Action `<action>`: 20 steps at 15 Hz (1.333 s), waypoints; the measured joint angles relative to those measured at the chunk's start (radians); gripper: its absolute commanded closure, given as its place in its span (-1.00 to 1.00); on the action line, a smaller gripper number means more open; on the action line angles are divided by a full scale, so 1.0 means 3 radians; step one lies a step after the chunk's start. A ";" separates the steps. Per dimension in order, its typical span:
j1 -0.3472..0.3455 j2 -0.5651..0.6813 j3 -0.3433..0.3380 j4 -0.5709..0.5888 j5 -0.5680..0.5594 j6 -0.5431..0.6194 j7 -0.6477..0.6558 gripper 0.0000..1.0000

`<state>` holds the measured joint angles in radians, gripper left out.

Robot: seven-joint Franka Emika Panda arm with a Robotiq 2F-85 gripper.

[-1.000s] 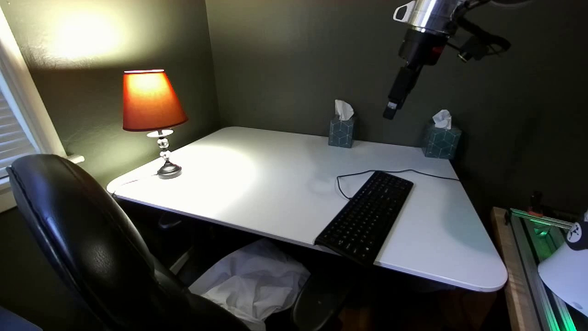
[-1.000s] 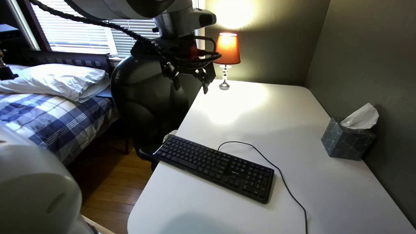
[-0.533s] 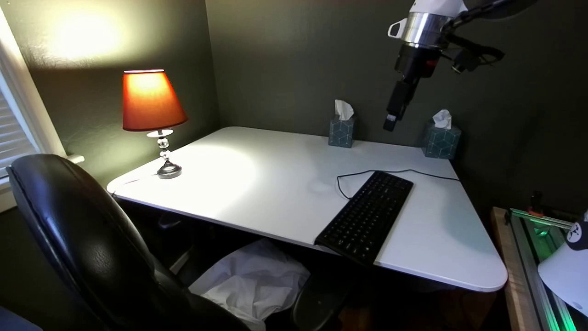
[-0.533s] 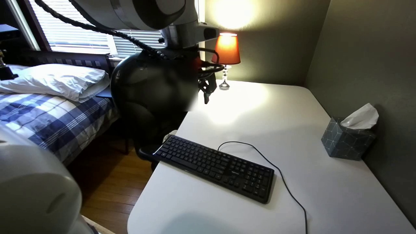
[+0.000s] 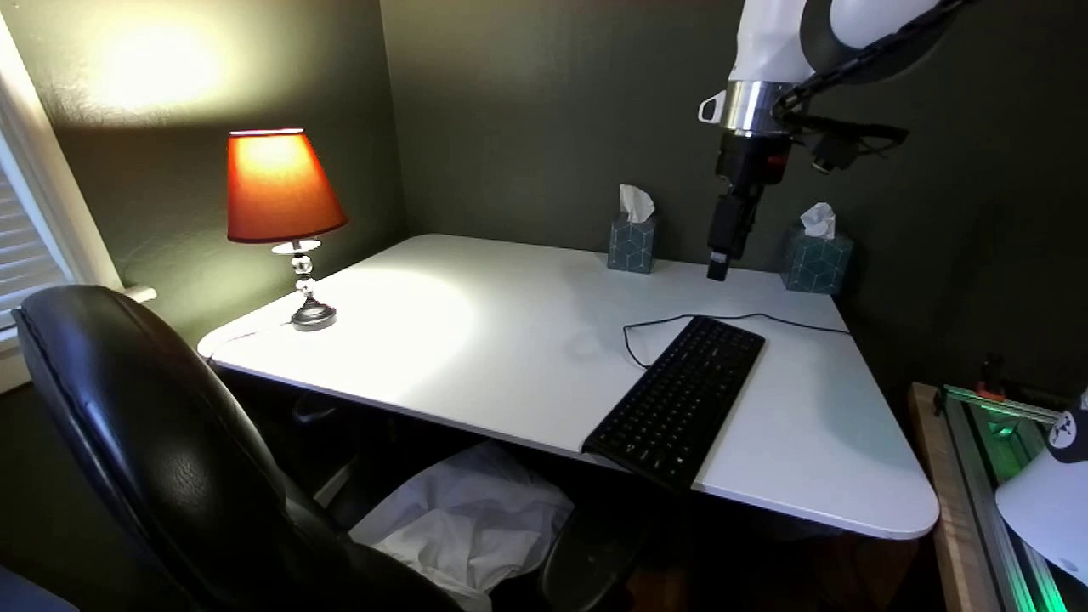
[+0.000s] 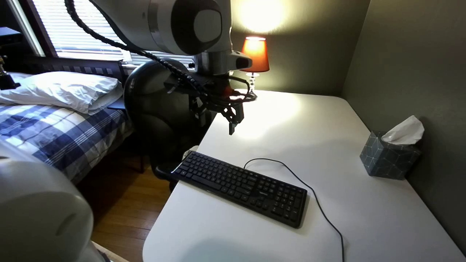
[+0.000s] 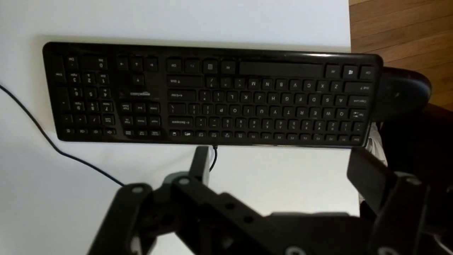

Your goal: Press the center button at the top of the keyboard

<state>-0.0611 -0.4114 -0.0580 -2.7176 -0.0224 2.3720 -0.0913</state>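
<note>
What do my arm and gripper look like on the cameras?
The arm is white with a dark joint cover and silvery wrist band; a black cable runs along it. The gripper is black, with blocky fingers and a red patch.

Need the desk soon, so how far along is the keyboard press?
Done: bringing the open hand near the keyboard, visible in the wrist view. Underway: descent; it sits lower than a second ago. Remaining: reaching the top row and pressing; both exterior views show a gap below.
</note>
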 measured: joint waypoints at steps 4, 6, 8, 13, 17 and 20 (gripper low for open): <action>0.0009 0.0298 -0.0008 0.0127 0.0049 0.0002 -0.0004 -0.48; 0.0009 0.0436 -0.0010 0.0187 0.0074 0.0005 -0.0016 -0.16; 0.0009 0.0561 -0.0013 0.0246 0.0112 0.0018 -0.0036 0.16; 0.0009 0.0850 -0.0013 0.0357 0.0182 0.0152 -0.0070 0.92; 0.0009 0.1063 -0.0013 0.0444 0.0246 0.0213 -0.0132 1.00; 0.0006 0.1202 -0.0013 0.0507 0.0264 0.0252 -0.0175 1.00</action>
<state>-0.0592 -0.0507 -0.0620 -2.5654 0.0569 2.4476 -0.1438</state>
